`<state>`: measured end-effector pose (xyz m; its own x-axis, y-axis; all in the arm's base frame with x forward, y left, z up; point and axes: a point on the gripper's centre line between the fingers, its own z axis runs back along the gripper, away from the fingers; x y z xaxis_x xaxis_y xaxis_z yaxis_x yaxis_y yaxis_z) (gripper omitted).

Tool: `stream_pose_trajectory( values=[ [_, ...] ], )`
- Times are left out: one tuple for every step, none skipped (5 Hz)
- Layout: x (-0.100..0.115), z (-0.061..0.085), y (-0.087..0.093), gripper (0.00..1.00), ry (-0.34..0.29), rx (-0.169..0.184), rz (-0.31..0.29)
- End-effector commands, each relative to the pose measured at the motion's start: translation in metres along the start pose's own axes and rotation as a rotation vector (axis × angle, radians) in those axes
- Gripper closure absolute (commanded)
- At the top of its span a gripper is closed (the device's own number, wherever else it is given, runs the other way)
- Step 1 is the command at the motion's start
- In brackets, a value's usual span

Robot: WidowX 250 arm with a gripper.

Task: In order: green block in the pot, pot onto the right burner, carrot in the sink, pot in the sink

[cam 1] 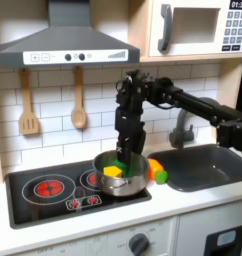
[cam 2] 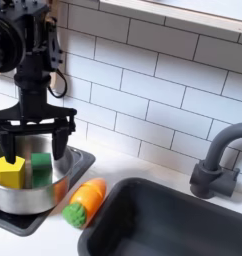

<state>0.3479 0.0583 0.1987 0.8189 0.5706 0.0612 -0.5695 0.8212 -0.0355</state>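
The silver pot [cam 1: 123, 186] [cam 2: 23, 198] stands at the cooktop's right end, covering part of the right burner [cam 1: 92, 180]. Inside it lie the green block [cam 2: 40, 168] [cam 1: 115, 160] and a yellow toy piece [cam 2: 7, 172]. My gripper [cam 2: 31, 142] [cam 1: 126, 150] hangs straight down just over the pot's mouth, open, its fingers spread nearly the pot's width with nothing held between them. The orange carrot [cam 2: 87, 198] [cam 1: 154, 170] lies on the counter between the pot and the dark grey sink [cam 2: 168, 225] [cam 1: 208, 168].
The left burner [cam 1: 48, 187] is bare. A dark arched faucet [cam 2: 218, 160] [cam 1: 180, 128] stands behind the sink. Wooden utensils [cam 1: 29, 110] hang on the tiled wall, with a range hood [cam 1: 63, 40] above and a microwave [cam 1: 198, 25] at the upper right.
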Motion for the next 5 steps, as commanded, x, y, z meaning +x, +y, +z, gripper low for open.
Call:
stream_pose_trajectory(
  values=[
    [-0.018, 0.01, -0.017, 0.0, -0.04, -0.016, -0.181],
    [-0.031, 0.011, -0.024, 0.0, -0.043, -0.031, -0.276],
    [-0.036, 0.006, -0.029, 0.0, -0.034, -0.038, -0.324],
    [-0.044, 0.001, -0.038, 0.0, -0.031, -0.04, -0.406],
    [-0.05, -0.004, -0.038, 0.0, -0.02, -0.038, -0.433]
  ],
)
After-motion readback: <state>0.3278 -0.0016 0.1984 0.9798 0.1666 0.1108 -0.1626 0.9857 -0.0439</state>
